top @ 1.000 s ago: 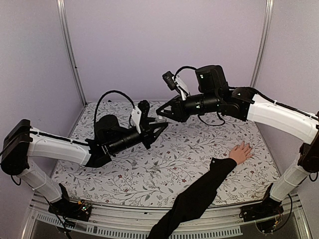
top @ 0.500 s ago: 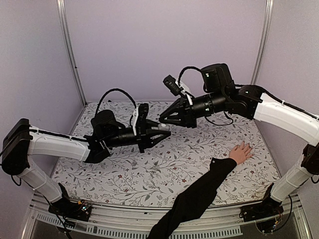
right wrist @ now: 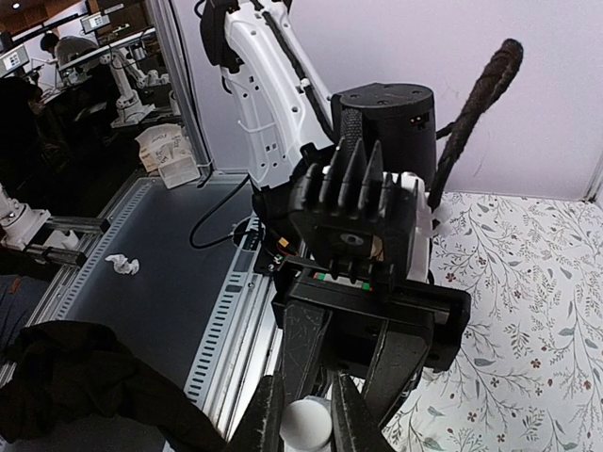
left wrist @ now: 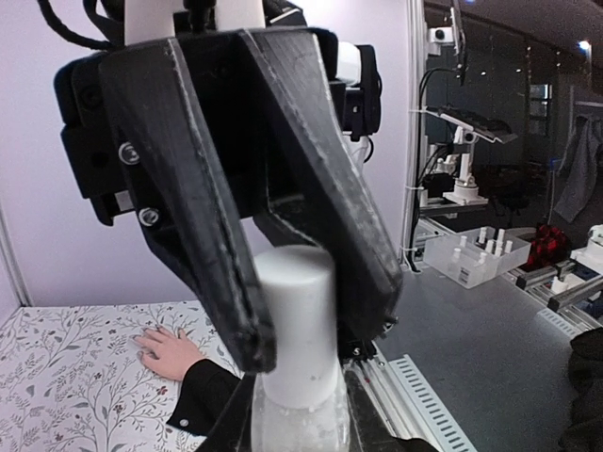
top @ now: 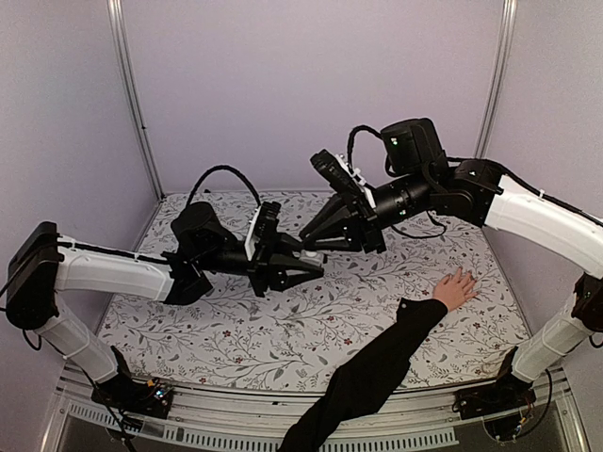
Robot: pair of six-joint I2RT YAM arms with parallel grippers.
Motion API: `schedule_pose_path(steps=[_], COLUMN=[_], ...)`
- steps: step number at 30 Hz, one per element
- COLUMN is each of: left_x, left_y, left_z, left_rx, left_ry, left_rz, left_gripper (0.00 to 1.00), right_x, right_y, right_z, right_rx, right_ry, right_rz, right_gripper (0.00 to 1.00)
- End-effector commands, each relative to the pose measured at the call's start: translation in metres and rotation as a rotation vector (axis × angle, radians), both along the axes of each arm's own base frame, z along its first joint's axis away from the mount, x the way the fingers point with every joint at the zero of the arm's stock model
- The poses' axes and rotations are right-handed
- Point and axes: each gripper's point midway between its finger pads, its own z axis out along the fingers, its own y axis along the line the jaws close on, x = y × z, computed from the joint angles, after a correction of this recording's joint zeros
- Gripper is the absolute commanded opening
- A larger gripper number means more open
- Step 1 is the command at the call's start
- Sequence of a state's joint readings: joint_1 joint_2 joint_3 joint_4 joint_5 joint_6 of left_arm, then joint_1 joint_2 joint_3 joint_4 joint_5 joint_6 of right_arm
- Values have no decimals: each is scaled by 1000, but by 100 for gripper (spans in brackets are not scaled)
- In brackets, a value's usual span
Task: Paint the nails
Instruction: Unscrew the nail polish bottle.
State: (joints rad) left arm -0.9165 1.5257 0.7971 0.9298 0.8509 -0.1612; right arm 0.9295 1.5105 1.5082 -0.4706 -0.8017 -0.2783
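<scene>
Since 1 s ago the right tool (top: 308, 239) has moved toward the near edge. They were already together then; they still meet tip to tip above the middle of the desk (top: 283, 325), a bit nearer the far edge. The left tool has edged that way too. The hand (top: 456, 288) hasn't shifted.

Left tool: clenched on a small pale bottle (left wrist: 300, 428), held off the desk w/ its white cap (left wrist: 297, 311) pointing at the right tool.

Right tool: its fingers (left wrist: 193, 217) straddle the cap, one each side. In the right wrist view they sit tight against it — grasping the cap, as far as shows.

Hand lies palm down on the desk near the right edge, closer to the near right corner, fingers spread & pointing toward the far right corner. Black sleeve (top: 377, 363) runs back over the near edge.

The nails (top: 466, 274) are at those fingertips — well apart from both tools & the bottle, and too small to make out singly in the top view.
</scene>
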Motion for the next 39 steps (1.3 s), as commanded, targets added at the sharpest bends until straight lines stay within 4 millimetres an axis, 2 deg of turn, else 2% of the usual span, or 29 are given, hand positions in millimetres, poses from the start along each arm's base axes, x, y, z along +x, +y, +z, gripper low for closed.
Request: schedule_pose_path(steps=[1,3,7,9,13,18,22,27,33,39], left_x=[-25,-15,7,19,40,75,102,113,123,129], left_y=[-2,-3,-3,-3,0,6,5,2,-5,-8], left_z=[26,24,19,17,16,12,1,-2,-8,-12], left_rx=[-73,-60,-50,-52,-61,-48,11,31,51,65], left_ry=[-108,-113,-104,-87,-50,-1,28,25,22,17], left_rz=[-86,-23,115,192,315,523,675,766,825,861], left_gripper=[0,0,0,0,0,0,0,0,0,0], right_x=[-1,5,16,21,36,65,94,115,122,128], right_y=[3,3,0,-2,-6,-13,-17,-24,-17,-12], right_z=[12,14,20,24,32,33,25,15,1,-9], right_rx=[36,37,45,61,87,83,49,24,-1,-19], right_ry=[-49,-54,-54,-53,-32,-6,56,108,143,165], right_rz=[15,-22,-100,-134,-245,-435,-617,-759,-777,-793], right_gripper=[8,15,42,52,59,61,61,57,55,45])
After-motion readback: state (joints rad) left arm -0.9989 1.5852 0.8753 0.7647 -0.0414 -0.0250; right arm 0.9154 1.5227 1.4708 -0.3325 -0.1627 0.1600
